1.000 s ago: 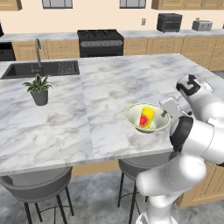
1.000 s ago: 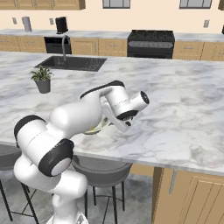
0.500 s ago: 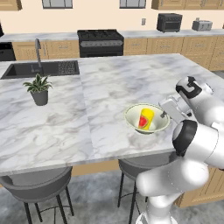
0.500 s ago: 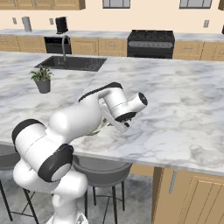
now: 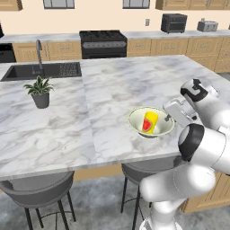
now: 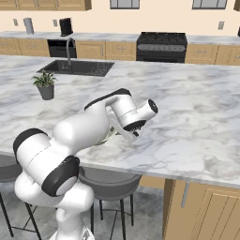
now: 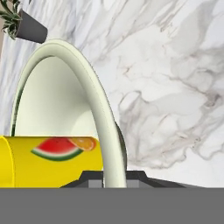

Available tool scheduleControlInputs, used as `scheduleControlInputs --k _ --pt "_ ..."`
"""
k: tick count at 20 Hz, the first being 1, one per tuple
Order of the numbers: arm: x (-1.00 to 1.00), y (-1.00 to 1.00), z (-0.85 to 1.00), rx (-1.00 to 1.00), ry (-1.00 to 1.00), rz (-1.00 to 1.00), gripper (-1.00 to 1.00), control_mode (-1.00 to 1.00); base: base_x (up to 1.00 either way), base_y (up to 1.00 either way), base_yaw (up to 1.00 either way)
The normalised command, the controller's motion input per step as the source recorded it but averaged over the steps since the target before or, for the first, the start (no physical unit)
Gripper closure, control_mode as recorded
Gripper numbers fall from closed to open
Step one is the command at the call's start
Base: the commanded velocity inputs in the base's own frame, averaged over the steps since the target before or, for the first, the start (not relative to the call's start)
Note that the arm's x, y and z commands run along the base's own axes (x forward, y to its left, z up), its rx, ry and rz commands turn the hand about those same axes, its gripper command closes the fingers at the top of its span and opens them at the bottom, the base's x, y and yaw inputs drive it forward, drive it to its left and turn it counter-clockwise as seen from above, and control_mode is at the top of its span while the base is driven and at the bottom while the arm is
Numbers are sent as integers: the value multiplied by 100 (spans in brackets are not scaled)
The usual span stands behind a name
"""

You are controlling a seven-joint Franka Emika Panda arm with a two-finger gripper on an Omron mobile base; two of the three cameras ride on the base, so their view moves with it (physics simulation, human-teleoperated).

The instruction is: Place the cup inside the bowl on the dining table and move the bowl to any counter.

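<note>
Veined marble dining table (image 5: 90, 130) in a wood-cabinet kitchen.
Pale bowl's (image 5: 134, 120) rim is pinched by the gripper (image 5: 168, 118); yellow cup (image 5: 149, 122) lies inside.

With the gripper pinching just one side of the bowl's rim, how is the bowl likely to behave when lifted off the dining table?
The bowl looks rigid, so it probably won't flex. The gripper holds only its rim, so it may tilt. The cup leans loose inside and could slide or roll.

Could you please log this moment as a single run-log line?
phase: bowl grasp | small yellow cup: inside wide pale cream-green bowl | end effector: shut on bowl rim | bowl: on marble dining table
</note>
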Motion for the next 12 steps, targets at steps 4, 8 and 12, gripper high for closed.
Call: scheduleControlInputs --k 4,8,12 --pt "0 0 0 0 0 0 100 100 -5 0 0" --pt "0 0 0 0 0 0 100 100 -66 -6 0" --pt "0 0 0 0 0 0 100 100 -81 -19 -1"
